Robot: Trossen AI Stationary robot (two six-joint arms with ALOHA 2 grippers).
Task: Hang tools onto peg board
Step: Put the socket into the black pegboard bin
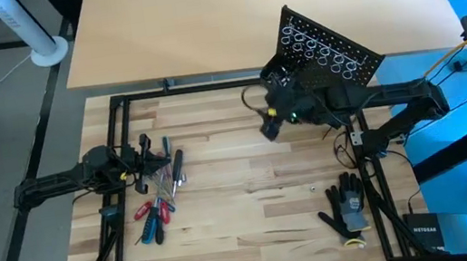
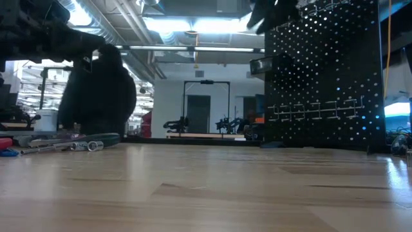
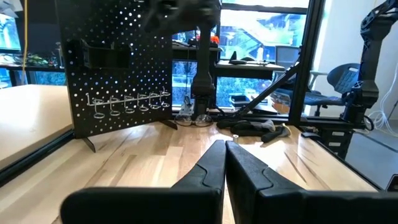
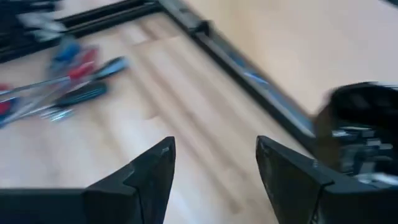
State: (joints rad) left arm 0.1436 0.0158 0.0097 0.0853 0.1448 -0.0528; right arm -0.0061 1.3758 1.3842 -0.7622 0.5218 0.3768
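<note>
- The peg board point(image 1: 332, 48) stands at the far right of the wooden table point(image 1: 256, 228), tilted off square, its silver ring holders point(image 1: 320, 45) in rows across the black perforated face; I take it as the landmark for everything below.
- The right gripper point(image 4: 214, 165) hangs just in front of the peg board, on the side facing the table's middle. Its 2 fingers are spread wide with only bare wood between them — nothing is pinched.
- The tools point(image 1: 158, 196) lie in a loose pile well apart from the peg board, across the table on the left: red, blue and dark handles fanned out with thin metal shafts.
- The left gripper point(image 3: 224, 165) sits right beside that pile, far from the peg board, its 2 fingers pressed together and empty; this arm looks to be waiting.
- A black-and-grey glove point(image 1: 347, 206) lies near the table's front edge, below the peg board in the overhead view, and plays no part.
- No handle can be made out in the rings from any view, though they are too small to be sure.
- Judgement: the right arm is between deliveries, empty-handed at the board. The next move calls for a reach across to the pile, picking 1 handle clear of its neighbours, then carrying it back shaft-down to thread a ring — the tangle of overlapping shafts is the tricky part.
</note>
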